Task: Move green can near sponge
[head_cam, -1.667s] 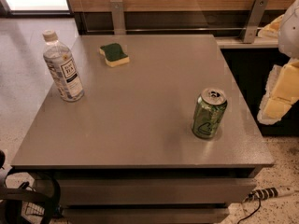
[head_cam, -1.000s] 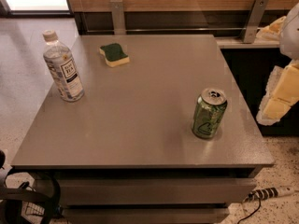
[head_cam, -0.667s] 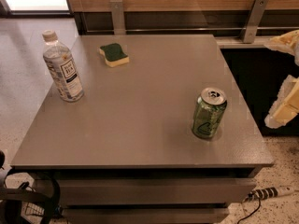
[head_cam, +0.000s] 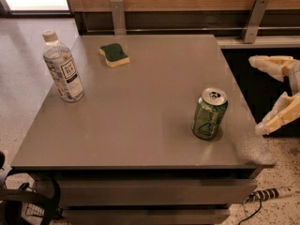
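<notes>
Green can (head_cam: 209,114) hasn't budged, well apart from the sponge (head_cam: 114,54) lying far-left of it, but the gripper (head_cam: 254,94) has dropped near the can's right, fingers (head_cam: 281,116) spread wide, so a grab looks next.

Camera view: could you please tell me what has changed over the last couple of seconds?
The gripper, open beside the table on the can's side, has moved down toward the level of the can. It has taken hold of nothing. The can, the sponge and the bottle have stayed where they were.
</notes>
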`<state>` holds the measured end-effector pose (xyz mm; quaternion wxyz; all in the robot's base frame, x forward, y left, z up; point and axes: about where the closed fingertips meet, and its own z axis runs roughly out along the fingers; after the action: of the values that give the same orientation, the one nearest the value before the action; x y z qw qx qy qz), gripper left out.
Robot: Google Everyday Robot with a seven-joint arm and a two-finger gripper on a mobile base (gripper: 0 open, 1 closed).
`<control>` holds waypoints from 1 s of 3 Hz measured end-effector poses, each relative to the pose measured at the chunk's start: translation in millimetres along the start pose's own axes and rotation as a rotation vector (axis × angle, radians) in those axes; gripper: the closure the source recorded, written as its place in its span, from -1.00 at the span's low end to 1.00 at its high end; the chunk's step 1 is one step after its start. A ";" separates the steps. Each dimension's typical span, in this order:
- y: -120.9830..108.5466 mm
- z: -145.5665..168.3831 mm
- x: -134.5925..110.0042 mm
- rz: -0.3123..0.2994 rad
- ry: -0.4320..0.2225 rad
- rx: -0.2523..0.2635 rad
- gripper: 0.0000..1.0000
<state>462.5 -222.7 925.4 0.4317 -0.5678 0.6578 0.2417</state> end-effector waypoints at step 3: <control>5.6 48.3 -31.4 0.117 -0.314 -0.088 -1.00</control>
<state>470.8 -165.4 926.2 0.4890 -0.5022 0.6030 0.3808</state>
